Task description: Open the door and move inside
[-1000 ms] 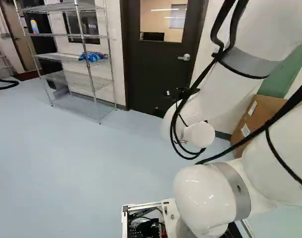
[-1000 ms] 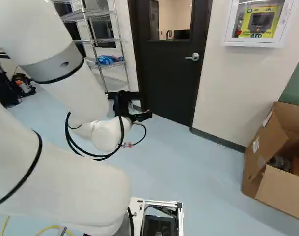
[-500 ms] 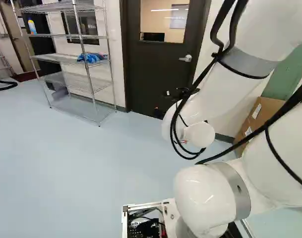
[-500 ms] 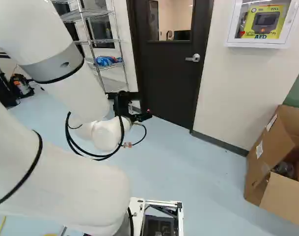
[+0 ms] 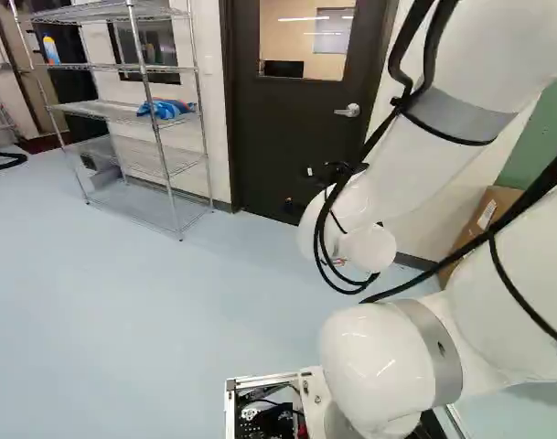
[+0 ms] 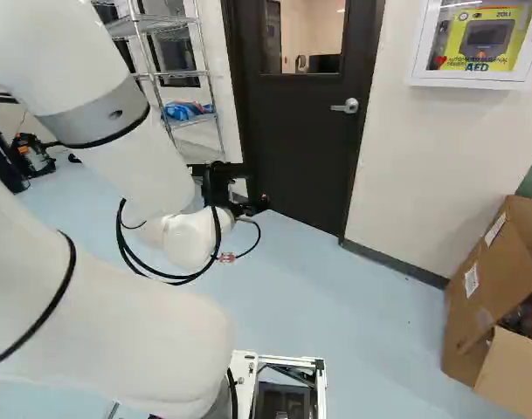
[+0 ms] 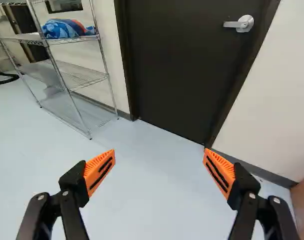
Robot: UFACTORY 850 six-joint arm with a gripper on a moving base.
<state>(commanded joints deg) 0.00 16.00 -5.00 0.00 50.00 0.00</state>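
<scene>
Dark brown windowed door (image 6: 311,113) was shut; black two-fingered gripper (image 7: 159,175) stood wide, short of it. Opening and entry both remained.

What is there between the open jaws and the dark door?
In the wrist view, a stretch of pale floor lies between the jaws and the door.

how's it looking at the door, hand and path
Hand open and empty. Door shut, handle untouched. Nothing seen between hand and door; open carton off to the right in the right base view.
</scene>
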